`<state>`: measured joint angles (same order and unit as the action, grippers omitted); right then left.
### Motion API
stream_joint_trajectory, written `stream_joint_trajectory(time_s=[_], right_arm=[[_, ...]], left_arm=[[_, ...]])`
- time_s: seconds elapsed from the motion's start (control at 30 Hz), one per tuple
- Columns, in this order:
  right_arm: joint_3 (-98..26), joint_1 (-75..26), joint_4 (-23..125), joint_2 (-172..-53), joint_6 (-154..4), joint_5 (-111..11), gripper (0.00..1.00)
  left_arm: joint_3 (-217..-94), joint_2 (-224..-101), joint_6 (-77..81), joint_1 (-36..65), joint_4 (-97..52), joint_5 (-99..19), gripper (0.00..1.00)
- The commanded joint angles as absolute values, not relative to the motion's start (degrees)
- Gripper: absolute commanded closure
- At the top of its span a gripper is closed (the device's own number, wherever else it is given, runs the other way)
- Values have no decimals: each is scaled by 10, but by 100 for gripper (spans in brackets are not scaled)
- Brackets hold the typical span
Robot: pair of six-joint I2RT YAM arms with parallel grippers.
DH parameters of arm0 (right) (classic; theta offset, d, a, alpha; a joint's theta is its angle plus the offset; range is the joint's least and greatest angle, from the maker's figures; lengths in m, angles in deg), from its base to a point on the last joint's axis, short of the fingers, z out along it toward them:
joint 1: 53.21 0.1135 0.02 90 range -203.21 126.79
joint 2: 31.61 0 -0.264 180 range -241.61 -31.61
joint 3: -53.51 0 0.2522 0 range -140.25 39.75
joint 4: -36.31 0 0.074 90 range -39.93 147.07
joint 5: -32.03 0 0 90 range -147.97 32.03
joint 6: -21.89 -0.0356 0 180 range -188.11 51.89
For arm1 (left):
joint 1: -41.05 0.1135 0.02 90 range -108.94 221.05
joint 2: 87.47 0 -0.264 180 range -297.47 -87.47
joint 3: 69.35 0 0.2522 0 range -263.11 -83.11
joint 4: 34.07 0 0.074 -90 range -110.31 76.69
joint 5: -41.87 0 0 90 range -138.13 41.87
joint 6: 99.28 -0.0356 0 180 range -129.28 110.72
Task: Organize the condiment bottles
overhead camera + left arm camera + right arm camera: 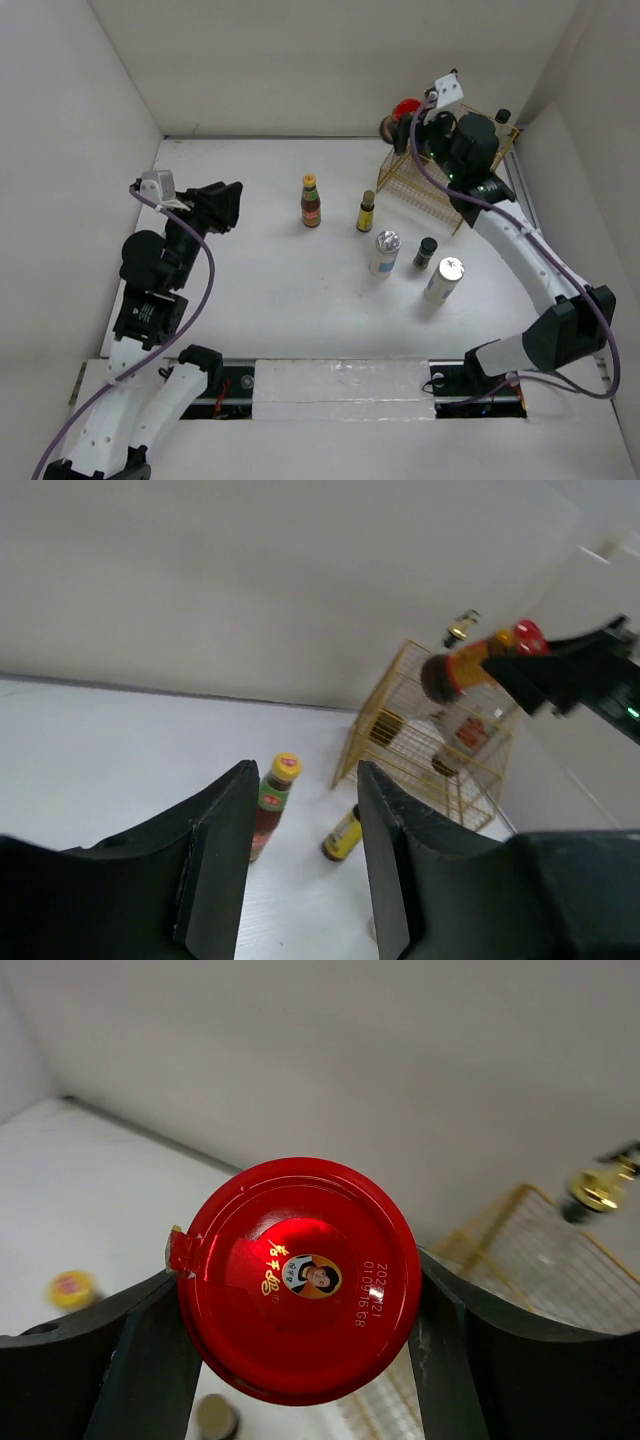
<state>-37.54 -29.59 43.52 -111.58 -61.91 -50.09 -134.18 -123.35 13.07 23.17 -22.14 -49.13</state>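
At the left edge of the tabletop (250, 300) the left gripper (225, 203) hangs with its jaws part-way apart and nothing between them. Five of the condiment bottles stand loose toward the middle and right: a yellow-capped sauce bottle (311, 203), a small brown bottle (366, 212), a silver-capped jar (384, 254), a little black-capped bottle (426, 252) and a second silver-capped jar (444, 280), each apart from its neighbours. In the far right corner sits the gold wire basket (425, 190). It holds at least one clear bottle (466, 735) and a darker item too blurred to name. A gold-capped bottle (598, 1188) shows at its far side, though whether inside or behind cannot be told. Above the basket's far left edge the right gripper (418, 125) is clamped on a red-capped jar (298, 1278), carried tilted with the lid facing the wrist. The jar looks like glass, so likely rigid, smooth, weighty for its size and breakable. A hold across the body just under the lid seems safest, with a slow lowering rather than a drop.
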Motion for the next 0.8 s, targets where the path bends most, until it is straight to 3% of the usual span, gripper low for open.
stream_joint_trajectory(time_s=[0.0,0.07,0.13,0.17,0.27,0.33,0.4,0.43,0.47,0.53,0.6,0.77], right_arm=[[-414,-350,385,-1138,-612,-551,66],[-438,-372,385,-1171,-612,-551,66],[-470,-398,385,-1209,-612,-551,66],[-480,-405,385,-1220,-612,-551,66],[-515,-422,385,-1256,-605,-551,66],[-530,-429,385,-1271,-599,-556,66],[-548,-435,385,-1289,-594,-563,67],[-548,-435,385,-1289,-594,-563,67],[-553,-435,385,-1295,-594,-563,67],[-553,-441,385,-1303,-594,-570,67],[-559,-441,379,-1316,-594,-570,68],[-559,-446,366,-1327,-594,-587,68]], left_arm=[[-1331,-1246,98,230,-297,-342,61],[-1336,-1266,93,230,-309,-241,62],[-1337,-1284,86,230,-320,-179,53],[-1343,-1284,86,230,-327,-160,43],[-1343,-1290,86,230,-333,-138,34],[-1343,-1290,86,230,-327,-158,42],[-1343,-1295,86,230,-319,-176,77],[-1348,-1300,80,230,-314,-191,87],[-1348,-1300,80,230,-309,-198,86],[-1348,-1305,80,230,-303,-224,71],[-1348,-1305,87,230,-295,-254,38],[-1360,-1319,99,230,-252,-364,32]])
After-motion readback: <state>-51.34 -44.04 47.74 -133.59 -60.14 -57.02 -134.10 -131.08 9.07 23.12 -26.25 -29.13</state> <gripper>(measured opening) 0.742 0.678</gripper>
